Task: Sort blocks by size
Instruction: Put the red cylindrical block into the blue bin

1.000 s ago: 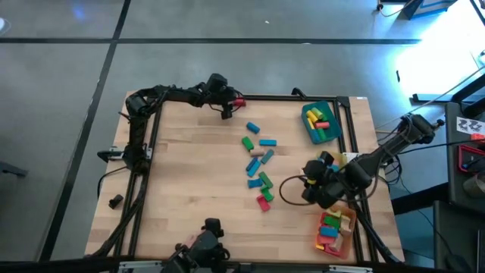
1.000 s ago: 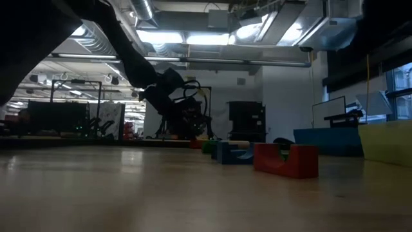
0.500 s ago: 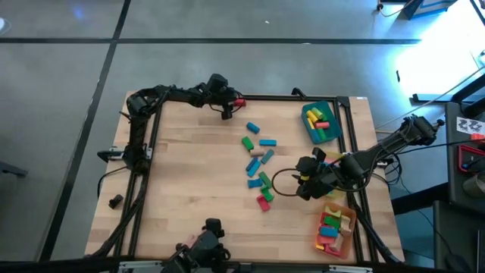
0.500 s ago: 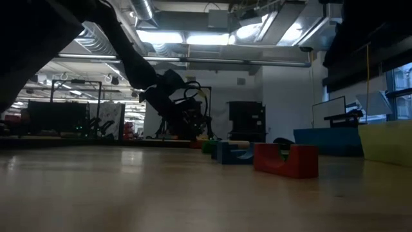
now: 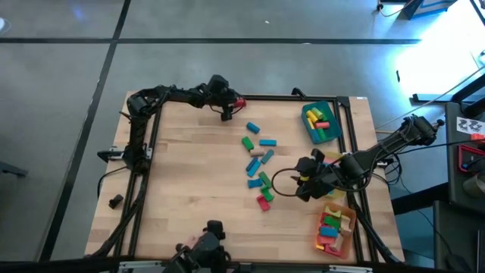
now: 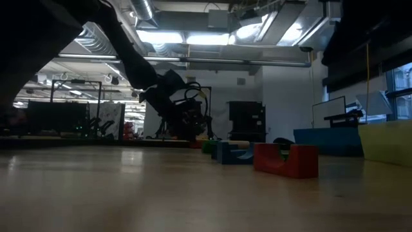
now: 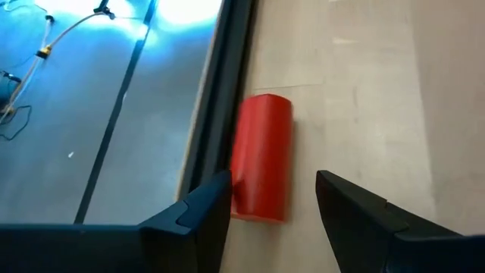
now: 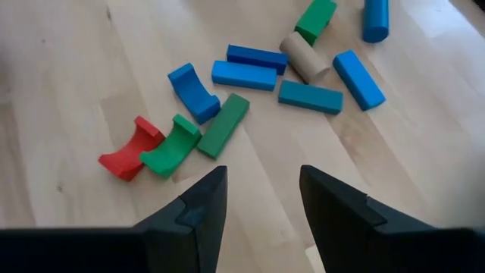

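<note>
Right tool [image 5: 303,184] | fingers apart | moved from tray toward blocks [image 5: 259,163]

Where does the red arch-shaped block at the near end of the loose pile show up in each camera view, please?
High view: red arch block, at the pile's end, left of the right gripper.
Low view: large, right of centre.
Right wrist view, ahead of the open fingers.
Left wrist view: not in it.
Shared landmark: the green arch block beside it.
</note>
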`<act>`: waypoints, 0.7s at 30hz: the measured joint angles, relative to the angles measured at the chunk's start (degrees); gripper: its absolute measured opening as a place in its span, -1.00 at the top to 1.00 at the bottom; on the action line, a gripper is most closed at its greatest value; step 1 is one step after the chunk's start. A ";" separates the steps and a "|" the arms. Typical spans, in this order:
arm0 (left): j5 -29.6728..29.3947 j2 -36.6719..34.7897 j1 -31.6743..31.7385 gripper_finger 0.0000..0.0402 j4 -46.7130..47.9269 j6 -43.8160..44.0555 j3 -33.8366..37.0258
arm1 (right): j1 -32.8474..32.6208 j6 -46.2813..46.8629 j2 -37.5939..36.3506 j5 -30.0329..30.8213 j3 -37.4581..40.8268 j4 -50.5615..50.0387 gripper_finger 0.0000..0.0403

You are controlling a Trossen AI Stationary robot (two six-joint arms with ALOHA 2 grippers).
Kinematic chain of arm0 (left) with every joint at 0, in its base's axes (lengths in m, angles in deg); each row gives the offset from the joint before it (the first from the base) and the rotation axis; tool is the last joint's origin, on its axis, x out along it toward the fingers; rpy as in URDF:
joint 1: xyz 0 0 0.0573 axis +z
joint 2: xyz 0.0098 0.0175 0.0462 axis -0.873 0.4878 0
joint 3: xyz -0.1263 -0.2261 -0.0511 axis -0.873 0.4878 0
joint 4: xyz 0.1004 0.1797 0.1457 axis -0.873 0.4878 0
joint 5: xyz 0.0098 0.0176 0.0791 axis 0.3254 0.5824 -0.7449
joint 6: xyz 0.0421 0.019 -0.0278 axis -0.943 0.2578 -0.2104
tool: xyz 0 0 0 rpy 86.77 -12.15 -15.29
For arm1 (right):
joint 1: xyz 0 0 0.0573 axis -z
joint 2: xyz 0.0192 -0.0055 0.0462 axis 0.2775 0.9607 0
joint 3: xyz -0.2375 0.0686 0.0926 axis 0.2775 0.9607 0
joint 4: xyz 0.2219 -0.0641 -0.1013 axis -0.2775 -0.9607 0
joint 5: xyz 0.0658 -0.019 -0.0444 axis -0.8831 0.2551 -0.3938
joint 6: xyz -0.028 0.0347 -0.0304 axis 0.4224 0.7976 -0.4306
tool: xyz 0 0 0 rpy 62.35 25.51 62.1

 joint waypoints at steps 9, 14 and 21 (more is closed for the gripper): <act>0.07 0.01 -0.19 0.09 3.68 2.16 -1.32 | 0.00 0.11 0.00 -3.23 0.00 1.39 0.16; 0.03 0.01 -0.17 0.09 9.23 4.06 -3.54 | 0.00 0.11 0.00 -3.19 0.00 1.39 0.16; -0.01 0.00 -0.32 0.09 6.63 5.29 -3.67 | 0.00 0.11 0.00 -3.15 0.00 1.37 0.16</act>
